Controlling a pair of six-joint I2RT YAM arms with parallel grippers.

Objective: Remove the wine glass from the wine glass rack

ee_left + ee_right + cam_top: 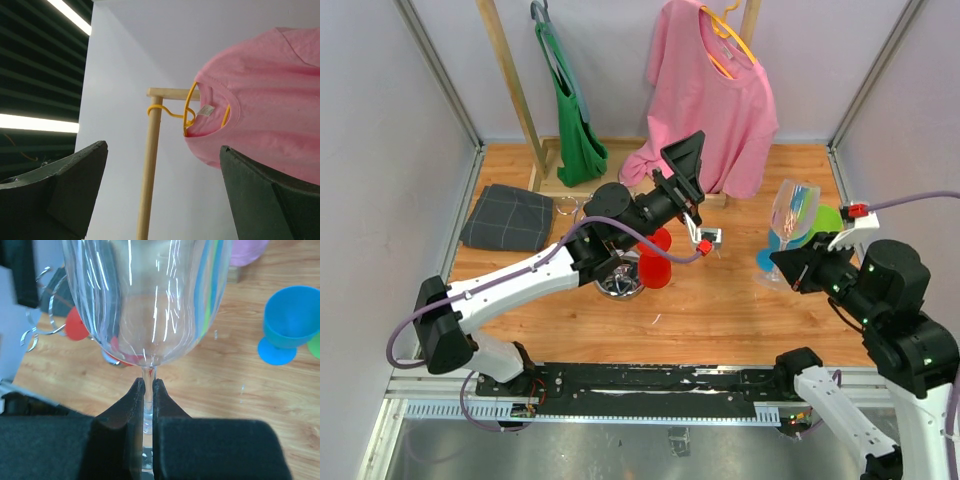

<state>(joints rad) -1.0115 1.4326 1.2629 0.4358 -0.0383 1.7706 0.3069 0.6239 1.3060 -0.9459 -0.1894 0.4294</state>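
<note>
My right gripper (pixel 790 266) is shut on the stem of a clear wine glass (pixel 793 213), holding it upright above the right side of the table, well apart from the rack. In the right wrist view the fingers (pixel 137 395) pinch the thin stem just under the bowl (pixel 145 300). The chrome wine glass rack (pixel 620 284) stands mid-table with its round shiny base, partly hidden behind my left arm; its wire rings (pixel 44 305) show at the left of the right wrist view. My left gripper (pixel 685 170) is open and empty, raised above the rack; its own view (pixel 163 147) faces the pink shirt.
Red cups (pixel 656 258) sit by the rack. A blue goblet (pixel 289 320) and a green cup (pixel 828 220) stand under and behind the held glass. A folded grey cloth (pixel 507 217) lies at the left. A wooden clothes rail (pixel 510 75) holds a green bag and a pink shirt (pixel 715 95) at the back.
</note>
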